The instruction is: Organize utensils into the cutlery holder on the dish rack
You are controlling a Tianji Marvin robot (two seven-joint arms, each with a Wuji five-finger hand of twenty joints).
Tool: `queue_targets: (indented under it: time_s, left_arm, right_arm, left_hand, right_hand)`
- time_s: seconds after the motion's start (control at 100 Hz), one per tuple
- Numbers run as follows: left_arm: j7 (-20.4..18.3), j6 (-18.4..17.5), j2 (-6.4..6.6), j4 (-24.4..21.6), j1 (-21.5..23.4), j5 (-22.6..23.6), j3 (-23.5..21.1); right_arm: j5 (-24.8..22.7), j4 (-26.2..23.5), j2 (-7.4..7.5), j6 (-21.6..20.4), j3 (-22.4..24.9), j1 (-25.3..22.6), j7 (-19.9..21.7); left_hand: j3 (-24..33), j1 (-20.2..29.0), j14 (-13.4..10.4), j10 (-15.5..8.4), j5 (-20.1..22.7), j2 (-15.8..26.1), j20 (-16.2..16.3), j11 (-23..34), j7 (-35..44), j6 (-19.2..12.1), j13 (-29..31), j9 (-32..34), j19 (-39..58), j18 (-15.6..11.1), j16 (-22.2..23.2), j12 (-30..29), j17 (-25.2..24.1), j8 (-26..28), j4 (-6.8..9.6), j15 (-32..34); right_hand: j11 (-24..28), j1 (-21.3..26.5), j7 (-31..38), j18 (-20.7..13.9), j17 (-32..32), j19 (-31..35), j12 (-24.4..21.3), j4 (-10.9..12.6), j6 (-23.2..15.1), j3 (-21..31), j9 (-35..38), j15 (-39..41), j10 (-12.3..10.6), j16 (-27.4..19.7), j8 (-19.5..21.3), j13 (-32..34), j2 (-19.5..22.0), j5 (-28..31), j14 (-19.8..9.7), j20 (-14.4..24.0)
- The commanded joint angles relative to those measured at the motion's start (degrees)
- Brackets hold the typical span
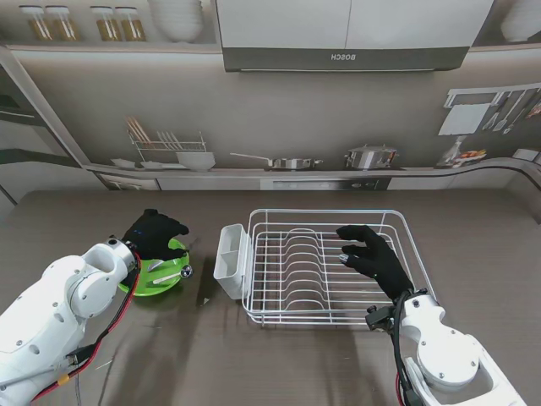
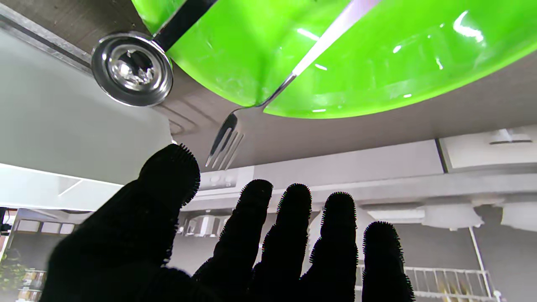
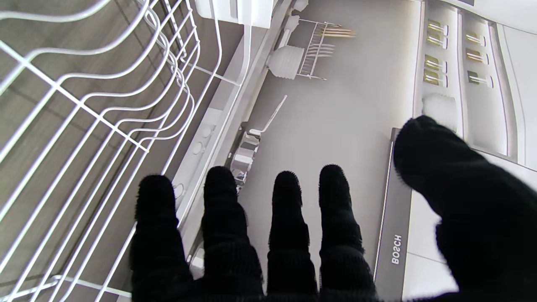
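Observation:
A green plate (image 1: 145,283) lies on the table left of the white wire dish rack (image 1: 330,315). On the plate rest a fork (image 2: 224,142), its tines past the rim, and a steel spoon with a round bowl (image 1: 184,271) (image 2: 132,69) that overhangs the rim toward the rack. My left hand (image 1: 154,233) (image 2: 235,251) hovers over the plate's far side, fingers spread, holding nothing. The white cutlery holder (image 1: 230,260) hangs on the rack's left end. My right hand (image 1: 372,256) (image 3: 293,243) floats open above the rack's right half, over the wires (image 3: 84,105).
The backdrop shows a kitchen wall with a shelf, pots and a hood. Bare wooden table surrounds the plate and the rack. A small light mark (image 1: 205,299) sits on the table between plate and rack.

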Motion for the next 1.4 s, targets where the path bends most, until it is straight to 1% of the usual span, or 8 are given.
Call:
queue_targets:
  time_s: [0.0, 0.49, 0.64, 0.84, 1.0, 1.21, 1.29, 1.39]
  left_arm:
    - [-0.98, -0.05, 0.19, 1.23, -1.07, 0.27, 0.47]
    - [-2.1, -1.66, -0.14, 9.74, -8.69, -5.98, 6.92]
    - [-2.35, -1.81, -0.17, 11.0, -10.14, -6.62, 8.65]
    - [-3.49, -1.72, -0.14, 11.99, -11.19, -7.56, 9.93]
    - [-3.56, -1.72, -0.25, 13.52, -12.13, -8.69, 11.13]
    - [-2.78, -1.94, -0.69, 16.58, -14.06, -11.17, 13.46]
    - [-2.82, -2.26, -0.84, 17.65, -14.78, -12.27, 14.26]
    - [-2.63, -2.39, -1.06, 18.68, -15.37, -13.4, 14.96]
  right_arm:
    - [-0.04, -0.03, -0.2, 0.24, -0.16, -0.18, 0.77]
    - [-0.23, 0.06, -0.26, 0.97, 0.02, 0.01, 0.58]
    - [-0.19, 0.16, -0.26, 1.0, 0.15, 0.09, 0.62]
    - [-0.13, 0.13, -0.26, 1.07, 0.3, 0.05, 0.65]
    - [-0.09, 0.18, -0.26, 1.12, 0.26, 0.08, 0.69]
    - [-0.05, 0.22, -0.29, 1.25, 0.25, 0.1, 0.63]
    - [-0.07, 0.26, -0.29, 1.27, 0.24, 0.14, 0.59]
    - [-0.06, 0.3, -0.3, 1.31, 0.25, 0.15, 0.6]
  left_hand:
    - [1.57, 0.99, -0.59, 0.62, -1.43, -1.05, -0.65, -0.8, -1.19, 1.47, -1.3, -1.85, -1.63, -0.57, -0.75, -0.71, -1.19, -0.79, 0.67, -1.33]
    - [0.9, 1.49, -0.74, 1.36, -3.81, -0.01, -0.57, -1.44, -2.13, 0.89, -2.72, -3.61, -5.23, -0.81, -1.23, -1.89, -1.35, -2.82, 0.62, -2.54]
    - [0.43, 1.44, -0.81, 1.24, -4.26, 0.34, -0.42, -1.49, -2.43, 0.48, -2.9, -3.82, -6.21, -0.82, -1.28, -2.01, -1.18, -3.37, 0.63, -2.73]
    - [-0.92, 1.59, -0.84, 1.3, -6.43, 0.89, 0.26, -1.8, -4.2, 2.03, -3.16, -4.29, -8.61, -0.83, -1.31, -2.45, -0.71, -5.75, 0.83, -3.05]
    - [-1.11, 1.96, -0.93, 1.22, -6.34, 1.1, 0.51, -1.78, -4.14, 1.76, -3.26, -4.37, -9.86, -0.77, -1.28, -2.47, -0.38, -6.5, 0.92, -3.16]
    - [-1.09, 2.51, -1.04, 1.31, -5.26, 1.81, 1.08, -1.74, -2.82, -0.13, -3.48, -4.68, -11.72, -0.86, -1.14, -2.42, 0.21, -6.13, 0.98, -3.12]
    - [-1.49, 2.51, -1.15, 1.31, -5.55, 2.48, 1.33, -1.89, -2.79, 0.19, -3.96, -5.08, -12.61, -0.86, -1.19, -2.47, 0.21, -6.02, 0.97, -3.32]
    - [-2.87, 3.24, -1.09, 1.38, -5.5, 2.92, 2.74, -1.93, -2.74, 0.14, -4.17, -5.31, -15.01, -0.77, -1.14, -2.54, 0.81, -5.84, 1.21, -3.38]
  right_hand:
    - [-0.03, -0.95, -0.39, -1.41, -0.46, -1.04, -0.55, 1.5, -0.36, -1.01, 0.33, -0.05, -0.37, 0.95, -1.26, 0.96, 0.83, -1.21, -0.69, 1.31]
    - [0.01, -0.94, -0.37, -1.5, -0.54, -1.07, -0.53, 1.52, -0.29, -1.0, 0.42, -0.08, -0.4, 0.96, -1.26, 0.94, 0.97, -1.2, -0.73, 1.32]
    - [0.01, -0.91, -0.37, -1.44, -0.53, -1.06, -0.53, 1.52, -0.27, -0.98, 0.42, -0.06, -0.32, 0.97, -1.27, 1.0, 0.91, -1.19, -0.61, 1.33]
    - [0.0, -0.95, -0.37, -1.47, -0.52, -1.06, -0.53, 1.51, -0.35, -1.0, 0.49, -0.09, -0.31, 0.97, -1.27, 0.94, 0.89, -1.13, -0.6, 1.34]
    - [-0.01, -0.96, -0.38, -1.52, -0.56, -1.08, -0.54, 1.52, -0.31, -1.0, 0.66, -0.03, -0.29, 0.99, -1.27, 1.09, 1.03, -1.09, -0.6, 1.34]
    - [-0.02, -0.94, -0.39, -1.5, -0.57, -1.09, -0.54, 1.52, -0.31, -0.98, 0.75, -0.1, -0.25, 0.97, -1.28, 1.0, 1.05, -1.13, -0.62, 1.35]
    - [-0.03, -0.91, -0.37, -1.51, -0.56, -1.08, -0.53, 1.52, -0.26, -0.99, 0.76, -0.09, -0.19, 0.98, -1.27, 1.03, 1.05, -1.07, -0.67, 1.36]
    - [0.0, -0.88, -0.38, -1.47, -0.58, -1.09, -0.52, 1.53, -0.28, -0.96, 0.84, -0.09, -0.21, 0.98, -1.28, 1.06, 1.04, -1.04, -0.65, 1.36]
